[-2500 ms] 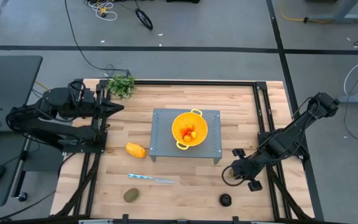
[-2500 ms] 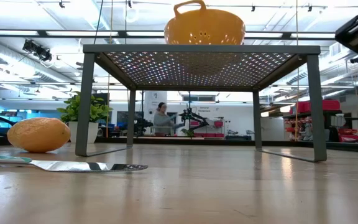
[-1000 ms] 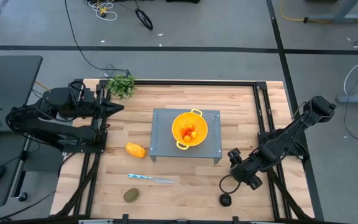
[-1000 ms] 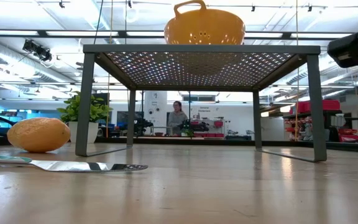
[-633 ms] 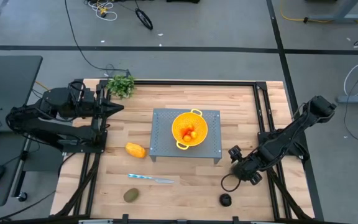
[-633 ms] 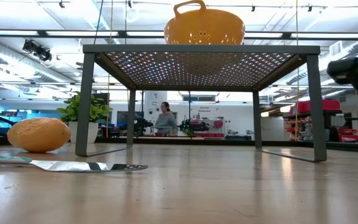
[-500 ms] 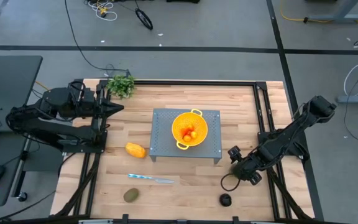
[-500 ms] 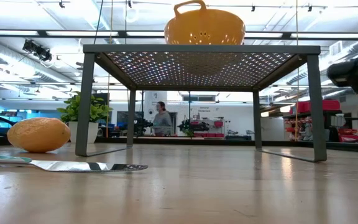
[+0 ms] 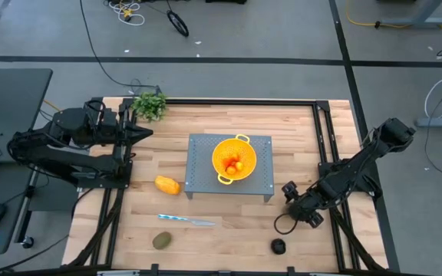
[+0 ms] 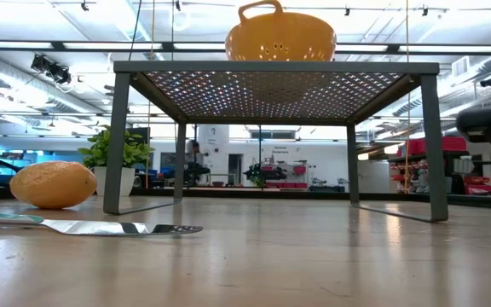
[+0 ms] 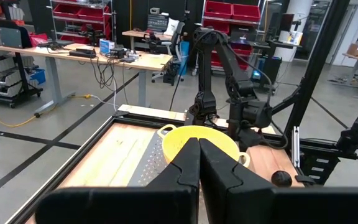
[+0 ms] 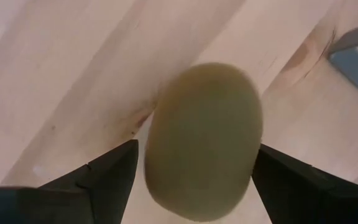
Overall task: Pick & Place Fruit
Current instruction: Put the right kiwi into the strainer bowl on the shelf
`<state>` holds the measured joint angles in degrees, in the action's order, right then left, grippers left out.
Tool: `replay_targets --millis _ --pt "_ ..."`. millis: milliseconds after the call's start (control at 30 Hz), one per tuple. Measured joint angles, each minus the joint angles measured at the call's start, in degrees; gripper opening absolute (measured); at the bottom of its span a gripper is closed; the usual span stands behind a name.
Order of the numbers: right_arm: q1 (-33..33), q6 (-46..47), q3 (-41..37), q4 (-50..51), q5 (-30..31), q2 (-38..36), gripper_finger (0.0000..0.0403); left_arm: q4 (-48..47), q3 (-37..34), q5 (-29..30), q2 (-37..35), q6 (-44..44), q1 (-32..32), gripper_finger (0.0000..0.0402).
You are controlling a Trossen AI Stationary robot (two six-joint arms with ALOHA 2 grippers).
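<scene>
Right wrist view, brownish-green oval [image 12: 204, 140] between open fingers [image 12: 107, 171], seemingly untouched.

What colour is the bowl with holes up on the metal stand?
The bowl is yellow-orange. It shows best in the high view.

Scattered fruit [image 9: 167, 185] across wooden tabletop

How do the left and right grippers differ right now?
The left gripper has its jaws shut; the right gripper has them wide open. The left waits at the table's left edge, empty; the right is low at the front right, straddling a brownish-green oval fruit. Neither grips anything.
</scene>
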<state>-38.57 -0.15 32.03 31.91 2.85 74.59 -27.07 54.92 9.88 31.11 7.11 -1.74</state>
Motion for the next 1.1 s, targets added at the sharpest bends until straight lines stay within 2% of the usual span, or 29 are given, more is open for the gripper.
replay_targets --millis 600,1100 --pt "0.0 0.31 -0.06 -2.61 0.02 0.0 0.0308 0.0 0.0 1.03 0.0 -0.03 0.01 0.0004" --pt "0.02 1.38 -0.04 -2.63 -0.31 0.0 0.0268 0.0 0.0 1.05 0.0 -0.2 -0.02 0.0003"
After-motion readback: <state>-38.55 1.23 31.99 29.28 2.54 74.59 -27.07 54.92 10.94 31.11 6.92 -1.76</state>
